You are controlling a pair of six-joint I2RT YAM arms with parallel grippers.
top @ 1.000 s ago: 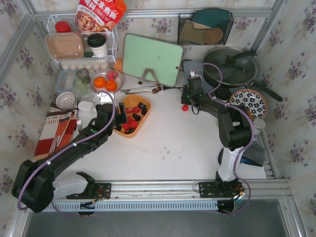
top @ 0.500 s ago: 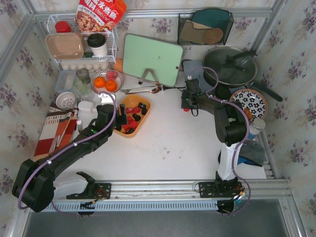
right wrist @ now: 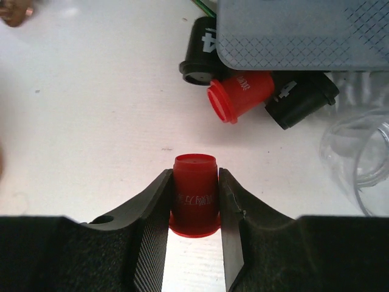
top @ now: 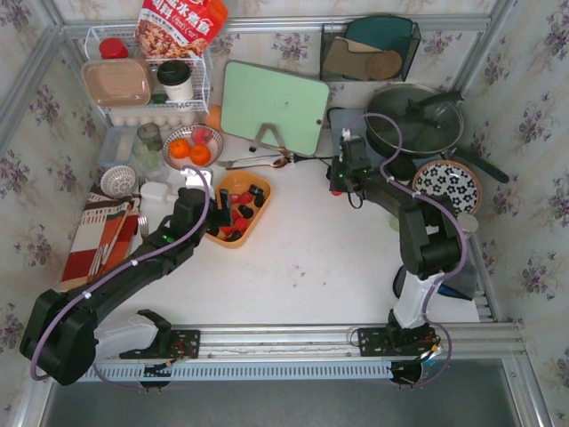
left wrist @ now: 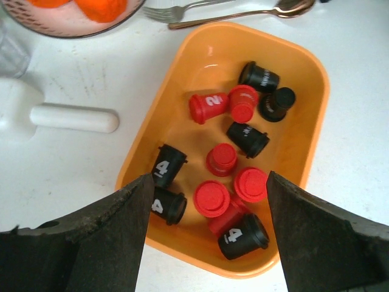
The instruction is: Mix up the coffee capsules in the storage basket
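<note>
The orange storage basket holds several red and black coffee capsules, some standing, some lying. My left gripper hangs open just above the basket's near end, touching nothing. In the top view it is at the basket's left end. My right gripper is shut on one upright red capsule on the white table, both pads against its sides. Beyond it lie three loose capsules, a black, a red and another black, partly under a grey board.
A clear glass stands right of the right gripper. At the back are a green cutting board, a pan, a patterned plate, a bowl of oranges and a white wire rack. A white scoop lies left of the basket.
My right gripper's jaws have closed in on the red capsule, and that arm has shifted slightly at the back. The left arm has stayed still.
</note>
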